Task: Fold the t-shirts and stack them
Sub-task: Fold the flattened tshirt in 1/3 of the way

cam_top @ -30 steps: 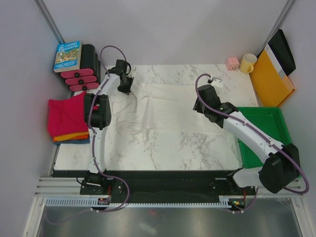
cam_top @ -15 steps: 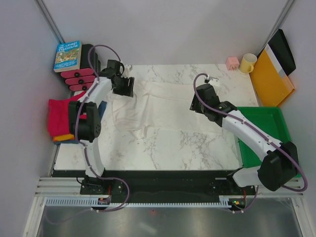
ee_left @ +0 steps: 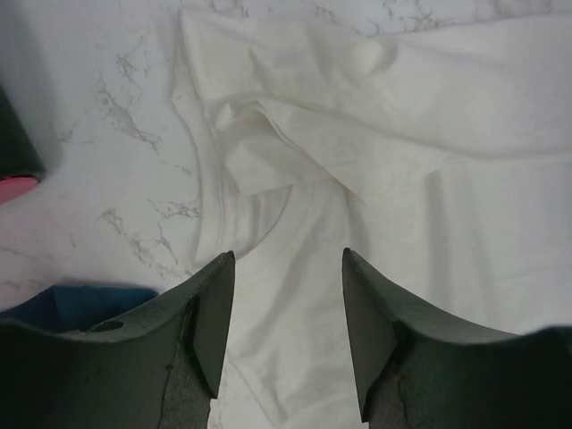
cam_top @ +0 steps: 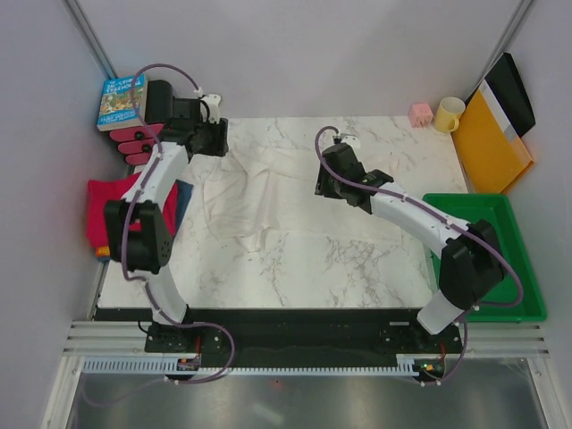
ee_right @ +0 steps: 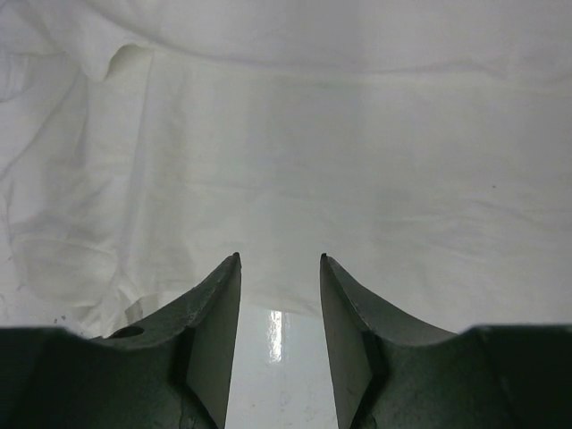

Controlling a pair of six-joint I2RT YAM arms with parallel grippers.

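1. Checking progress: the cream-white shirt (cam_top: 268,192) lies loose and wrinkled across the left and middle of the marble worktop (cam_top: 357,259). I see no clean fold in it yet.
2. The folded pile sits at the worktop's left edge. The magenta-pink shirt (cam_top: 112,210) is on top, a blue one (cam_top: 182,198) peeks out beside my left arm, and a sliver of the orange one (cam_top: 101,254) shows lower down. I judge those three as done and stacked.
3. The left fingers (ee_left: 213,308) are parted about halfway and hold nothing. They hang over the collar end of the white shirt near the far left corner, and the neckline (ee_left: 268,237) shows in the gap between them.
4. The right fingers (ee_right: 219,313) are parted to a middling gap and are also empty. They hang over the shirt's right side, with the cloth edge and a strip of bare worktop visible between them.
5. Neither pair touches the cloth. No fabric is pinched in either wrist view.
6. What is left, as I judge it: flatten the white shirt, fold it down, then carry it onto the pile at the left.
7. Overall the task looks mostly done, with three shirts stacked. The last and biggest shirt is unfolded, and one sleeve area near the collar is bunched over itself.
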